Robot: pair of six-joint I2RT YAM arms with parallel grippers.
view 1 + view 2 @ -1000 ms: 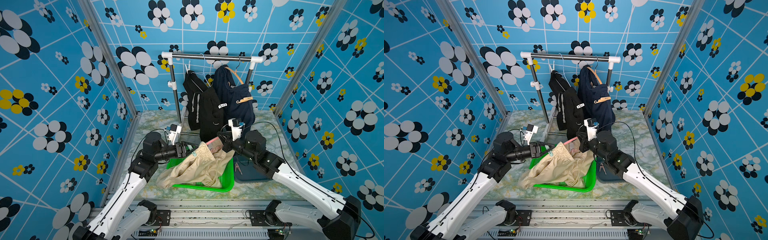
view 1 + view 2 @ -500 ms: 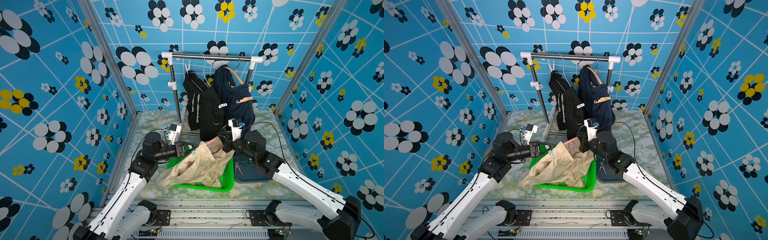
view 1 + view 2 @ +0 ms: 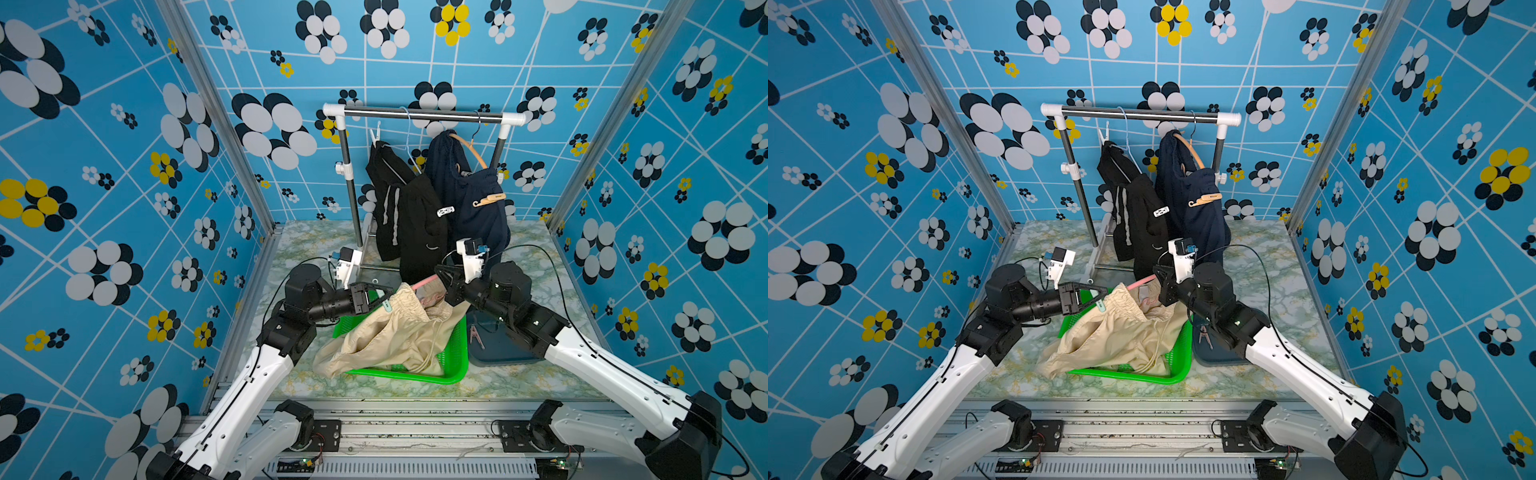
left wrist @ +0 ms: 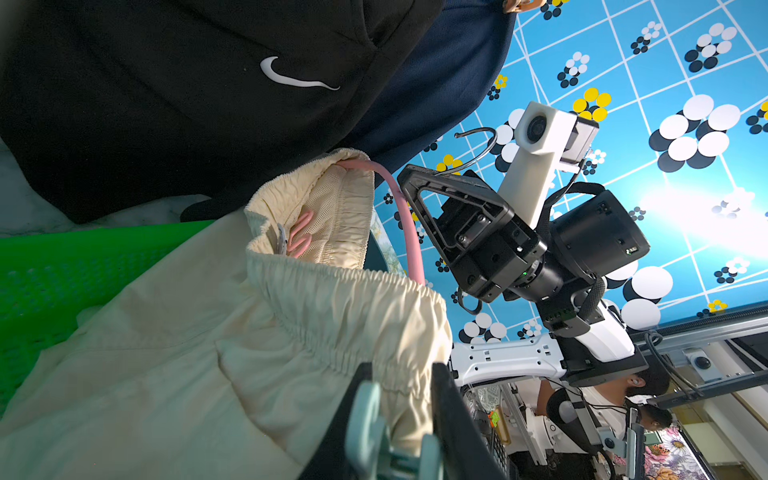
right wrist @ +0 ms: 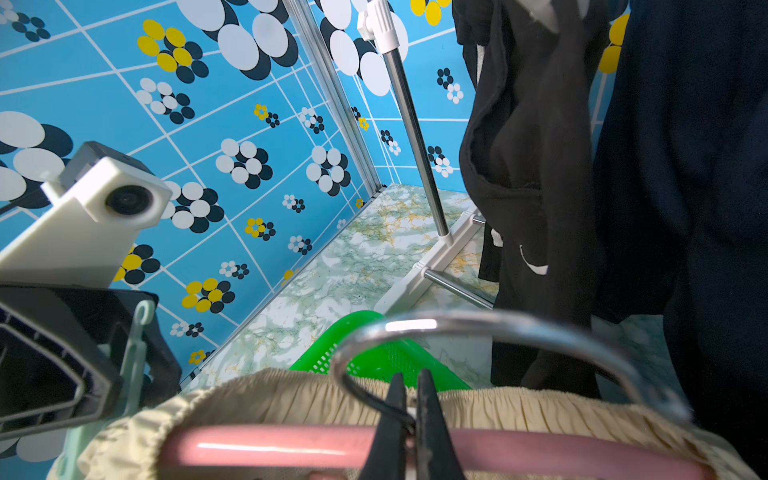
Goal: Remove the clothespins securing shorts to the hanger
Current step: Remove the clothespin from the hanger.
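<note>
Closer together than a second ago, the jaws of the left gripper [image 3: 384, 300] pinch the mint-green clothespin [image 3: 387, 307], which was already between them then; arms, garments and containers otherwise sit as before. Item, left gripper: narrow, fingers either side of that clothespin, which sits on the left end of the waistband of the beige shorts [image 3: 395, 332]. Item, right gripper [image 5: 409, 390]: fully closed, fingertips clamped at the foot of the metal hook [image 5: 478, 324] where it joins the pink hanger [image 5: 270, 446]; the hanger runs inside the beige waistband and is held up at a slant above the basket. Item, beige shorts: waistband raised between the two grippers, legs draped down into and over the left rim of the green basket [image 3: 415, 377] at near centre. Item, dark blue bin [image 3: 498, 358]: just right of the basket, partly under the right arm, with a loose clothespin [image 3: 475, 336] lying in it. Item, rail [image 3: 419, 114]: at far centre, carrying two hangers. Black shorts [image 3: 415, 224] hang on the left one, with a white clothespin [image 3: 445, 211] on their right side; navy shorts [image 3: 469, 195] hang to the right, touching the black pair, with a tan clothespin [image 3: 490, 200] clipped on them. Item, table [image 3: 311, 245]: marbled green and white surface under everything.
</note>
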